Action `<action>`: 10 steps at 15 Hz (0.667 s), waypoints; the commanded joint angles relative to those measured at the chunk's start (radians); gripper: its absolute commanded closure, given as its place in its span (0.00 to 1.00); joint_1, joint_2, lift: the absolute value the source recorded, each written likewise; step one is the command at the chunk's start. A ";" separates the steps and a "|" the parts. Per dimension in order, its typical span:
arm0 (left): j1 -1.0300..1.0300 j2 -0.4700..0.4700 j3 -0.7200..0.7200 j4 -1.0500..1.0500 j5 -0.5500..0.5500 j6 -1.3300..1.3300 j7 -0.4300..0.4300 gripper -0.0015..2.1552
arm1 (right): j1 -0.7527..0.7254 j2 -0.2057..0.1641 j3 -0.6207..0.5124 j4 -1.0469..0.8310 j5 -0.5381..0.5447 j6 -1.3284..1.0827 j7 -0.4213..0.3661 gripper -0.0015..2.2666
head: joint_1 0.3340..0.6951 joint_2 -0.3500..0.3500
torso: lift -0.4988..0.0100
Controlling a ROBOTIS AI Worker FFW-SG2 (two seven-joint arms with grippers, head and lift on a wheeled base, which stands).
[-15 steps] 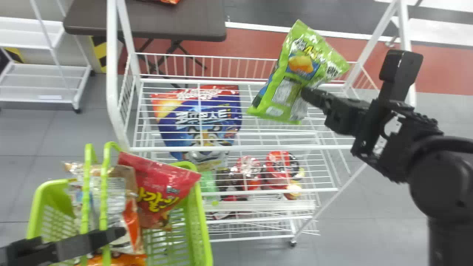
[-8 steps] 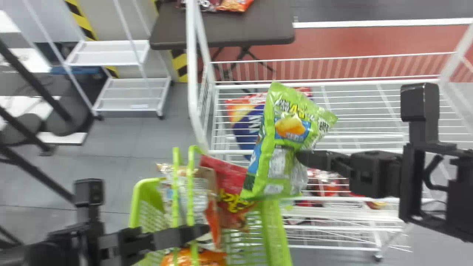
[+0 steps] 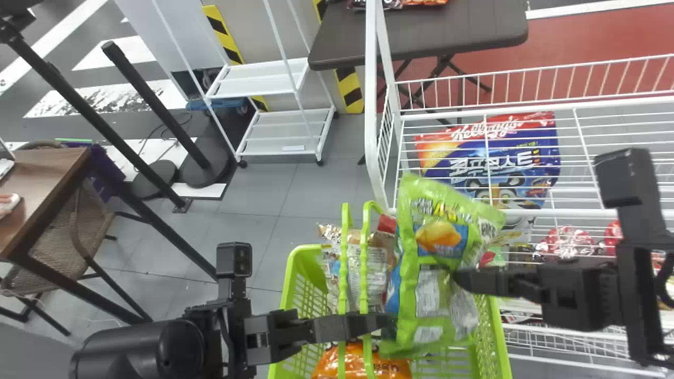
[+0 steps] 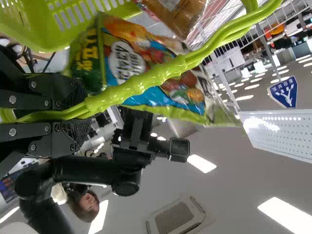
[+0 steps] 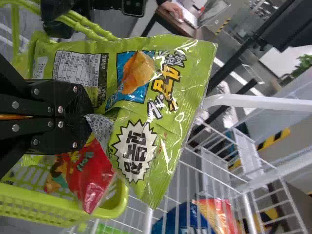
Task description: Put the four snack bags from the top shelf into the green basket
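While the green snack bag (image 3: 439, 237) is held in the right tool (image 3: 457, 278), its lower part hangs over the opening of the green basket (image 3: 290, 268), just beside the handles (image 3: 343, 258). The right tool is closed on the side of the bag, with the packet leaning a little and its printed front turned toward the head view; in the right wrist view the wrapper creases where the two fingers (image 5: 58, 109) pinch it. Whether the bag touches anything in the basket, I can't tell.

Three more packets are in the basket: a silver and brown bag (image 3: 376, 263) standing around the handles, an orange bag (image 3: 337, 363) lying low near them, and a red bag (image 5: 90, 170) partly behind the green one.

The left tool (image 3: 388, 322) is clamped around the basket's handles, which run between its fingers in the left wrist view.

Past the basket stands a white wire rack (image 3: 526, 111), and through its bars show a large blue and red bag (image 3: 489, 158) and, lower down, some small red packages (image 3: 566, 239). Farther off is a dark table (image 3: 421, 31) with packets (image 3: 426, 1) on it, then a small white shelf unit (image 3: 258, 79).
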 commanded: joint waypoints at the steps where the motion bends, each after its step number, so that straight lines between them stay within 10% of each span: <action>1: 0.001 0.000 0.000 -0.001 0.001 0.001 -0.010 1.00 | -0.021 -0.002 0.036 0.030 0.042 0.065 -0.001 0.99 | 1.00 1.00 | 0.98; 4: -0.002 0.000 0.000 -0.003 0.001 0.001 -0.010 1.00 | -0.079 -0.005 0.139 0.070 0.186 0.065 0.007 0.99 | 1.00 1.00 | 0.98; 6: -0.002 0.000 0.000 -0.001 0.001 0.001 -0.010 1.00 | -0.105 -0.004 0.161 0.083 0.203 0.065 0.017 0.60 | 1.00 1.00 | 0.98; 7: 0.000 0.000 0.002 -0.001 0.001 0.001 -0.010 1.00 | -0.102 -0.004 0.153 0.078 0.195 0.065 0.022 0.12 | 1.00 1.00 | 0.98; 10: 0.001 -0.001 0.005 0.000 0.001 -0.002 -0.010 1.00 | -0.110 -0.005 0.043 0.072 0.072 0.065 0.086 0.02 | 1.00 1.00 | 0.98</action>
